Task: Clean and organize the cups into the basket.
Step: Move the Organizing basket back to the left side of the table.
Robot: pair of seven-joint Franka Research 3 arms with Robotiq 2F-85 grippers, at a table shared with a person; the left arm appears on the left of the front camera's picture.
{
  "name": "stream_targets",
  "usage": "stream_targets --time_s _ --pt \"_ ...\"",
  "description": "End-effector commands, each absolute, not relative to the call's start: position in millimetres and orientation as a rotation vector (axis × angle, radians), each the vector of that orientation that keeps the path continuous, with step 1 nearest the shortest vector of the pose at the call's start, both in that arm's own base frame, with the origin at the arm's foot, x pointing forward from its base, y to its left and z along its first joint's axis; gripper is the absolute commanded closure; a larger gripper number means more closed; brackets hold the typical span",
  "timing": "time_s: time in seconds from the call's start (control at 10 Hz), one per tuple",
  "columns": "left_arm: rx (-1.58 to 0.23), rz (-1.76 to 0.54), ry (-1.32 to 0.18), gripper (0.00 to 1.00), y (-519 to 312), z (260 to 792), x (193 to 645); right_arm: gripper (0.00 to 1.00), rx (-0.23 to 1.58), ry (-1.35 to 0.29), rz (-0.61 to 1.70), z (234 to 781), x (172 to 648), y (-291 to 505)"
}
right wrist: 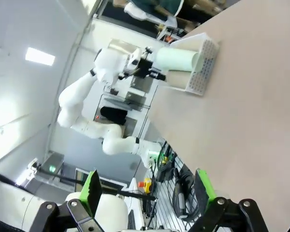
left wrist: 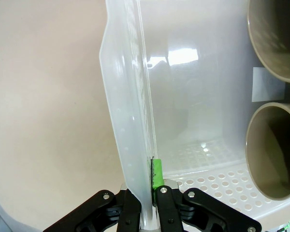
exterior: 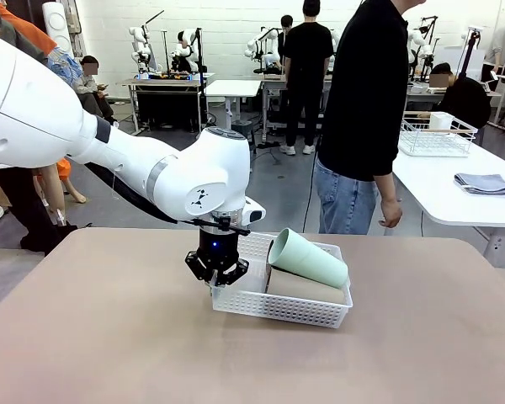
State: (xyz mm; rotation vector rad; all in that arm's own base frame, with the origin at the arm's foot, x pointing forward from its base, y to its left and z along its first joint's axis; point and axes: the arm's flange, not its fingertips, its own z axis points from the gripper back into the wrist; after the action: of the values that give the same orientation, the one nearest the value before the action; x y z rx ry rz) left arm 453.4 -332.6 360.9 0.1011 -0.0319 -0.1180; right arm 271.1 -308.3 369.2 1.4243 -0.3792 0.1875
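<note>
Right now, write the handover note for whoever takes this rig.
Left gripper: shut on the near-left rim of the white lattice basket.
Right gripper: open, holding nothing, off to the side above the table.
Cups: mint green cup lies tilted on top of the two taupe-brown cups inside the basket.
Done: all three cups are in.
Left: release the basket; perhaps settle the green cup.

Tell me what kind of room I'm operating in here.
Most likely a robotics lab or data-collection workshop: more white robot arms stand on workbenches along the back wall, people move between white tables, and a wire basket sits on one.
</note>
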Motion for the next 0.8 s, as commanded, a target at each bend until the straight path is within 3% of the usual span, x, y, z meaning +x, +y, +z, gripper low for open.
stream_targets --time_s 0.0,0.1,0.7 --pt "0.117 -0.131 -0.029 1.00 -333 357 450 0.00 1.430 -0.424 0.342 369 274 -323" --pt "0.117 -0.131 -0.029 1.00 -333 357 450 0.00 1.424 -0.379 0.188 369 271 -308" --pt "0.117 -0.131 -0.029 1.00 -333 357 450 0.00 1.424 -0.379 0.188 369 271 -308"
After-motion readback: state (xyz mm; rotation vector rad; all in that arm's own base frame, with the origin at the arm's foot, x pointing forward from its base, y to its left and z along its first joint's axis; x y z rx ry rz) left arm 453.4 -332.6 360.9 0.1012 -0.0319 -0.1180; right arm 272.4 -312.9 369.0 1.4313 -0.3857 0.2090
